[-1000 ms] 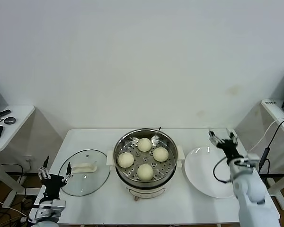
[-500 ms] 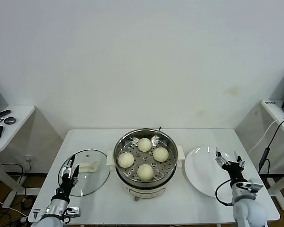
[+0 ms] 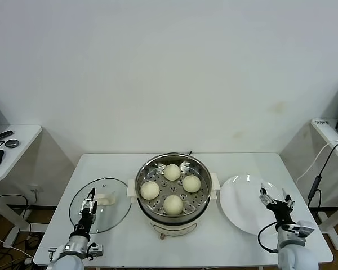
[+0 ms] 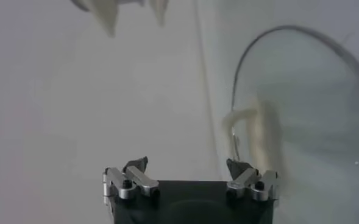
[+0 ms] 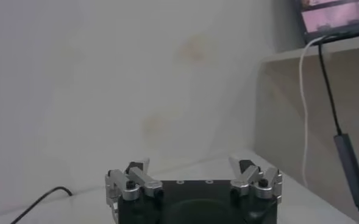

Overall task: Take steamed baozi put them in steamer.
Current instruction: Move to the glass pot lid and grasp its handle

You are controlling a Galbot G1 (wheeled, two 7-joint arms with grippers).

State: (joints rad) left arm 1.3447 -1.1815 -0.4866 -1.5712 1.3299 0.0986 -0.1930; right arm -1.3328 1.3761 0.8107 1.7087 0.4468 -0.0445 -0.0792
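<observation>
Baozi (image 3: pixel 172 204) (four in all) are seen lying in the steamer (image 3: pixel 173 220) at mid-table (image 3: pixel 129 239). Left of the steamer, the left gripper (image 3: pixel 88 203) is held over the lid (image 3: pixel 116 210), fingers apart; the lid's handle (image 4: pixel 247 131) is shown close only by its wrist camera. Right of the steamer, the right gripper (image 3: pixel 276 198) is spread above the plate (image 3: pixel 238 205). A white wall (image 3: pixel 169 73) is seen behind.

A round clear glass lid (image 3: pixel 104 205) with a white handle lies on the left of the white table (image 3: pixel 236 160). A flat round white plate (image 3: pixel 242 202) lies on the right.
</observation>
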